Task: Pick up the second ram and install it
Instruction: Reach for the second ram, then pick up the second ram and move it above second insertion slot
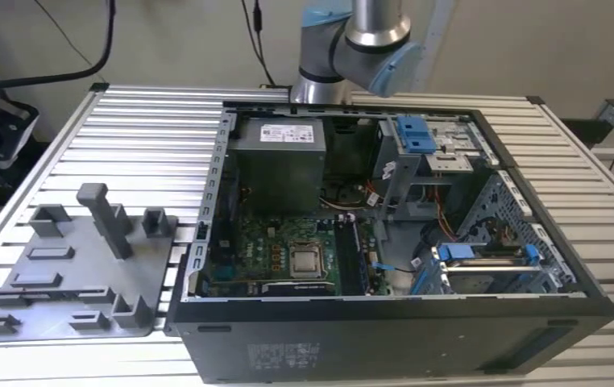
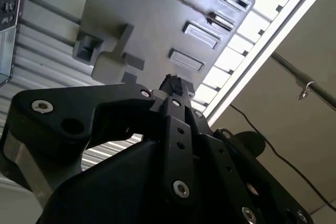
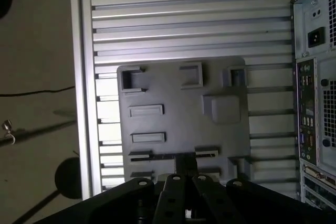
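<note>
My gripper [image 2: 172, 84] hangs high over the grey fixture plate [image 3: 173, 93], its two black fingers pressed together with nothing showing between them. In the first wrist view the gripper [image 3: 186, 165] lines up with a thin dark strip [image 3: 168, 156] running between two small holders on the plate. The same strip [image 2: 191, 7] is in the second wrist view; I cannot tell whether it is the second ram standing on edge. The open computer case [image 1: 393, 314] lies beside the plate. Its green motherboard [image 1: 275, 250] has long black memory slots [image 1: 358, 258] beside the processor socket [image 1: 307, 262].
The fixture plate [image 1: 71, 266] carries a tall post [image 1: 106, 219] and several low holders. It rests on a ribbed aluminium table [image 1: 146, 137]. The case's rear panel with ports [image 3: 315, 103] faces the plate. The arm's elbow [image 1: 367, 48] stands behind the case. Blue drive brackets [image 1: 484, 254] fill the case's right side.
</note>
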Motion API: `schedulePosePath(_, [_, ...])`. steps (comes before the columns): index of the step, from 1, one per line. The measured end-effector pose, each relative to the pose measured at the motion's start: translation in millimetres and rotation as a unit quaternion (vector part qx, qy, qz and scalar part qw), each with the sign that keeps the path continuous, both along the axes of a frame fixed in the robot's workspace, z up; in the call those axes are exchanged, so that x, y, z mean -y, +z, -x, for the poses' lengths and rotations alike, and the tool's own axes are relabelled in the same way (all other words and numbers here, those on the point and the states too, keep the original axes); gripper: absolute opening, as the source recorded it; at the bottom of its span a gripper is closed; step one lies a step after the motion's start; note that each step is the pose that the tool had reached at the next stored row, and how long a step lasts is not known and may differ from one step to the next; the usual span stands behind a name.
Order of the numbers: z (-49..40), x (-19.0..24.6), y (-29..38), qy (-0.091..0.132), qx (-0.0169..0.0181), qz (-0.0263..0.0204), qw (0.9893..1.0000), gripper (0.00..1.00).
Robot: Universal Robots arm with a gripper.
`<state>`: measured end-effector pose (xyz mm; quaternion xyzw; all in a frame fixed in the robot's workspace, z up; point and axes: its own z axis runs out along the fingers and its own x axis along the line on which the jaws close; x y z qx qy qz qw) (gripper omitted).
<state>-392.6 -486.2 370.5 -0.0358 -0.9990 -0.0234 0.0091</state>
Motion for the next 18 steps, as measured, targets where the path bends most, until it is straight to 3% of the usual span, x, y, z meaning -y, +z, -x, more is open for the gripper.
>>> schedulePosePath(4, [0.0, 4.2, -0.6, 0.000, -0.0001, 0.0000, 1.0000, 0.11])
schedulePosePath(18, [0.0, 4.2, -0.6, 0.000, -0.0025, 0.0000, 1.0000, 0.11])
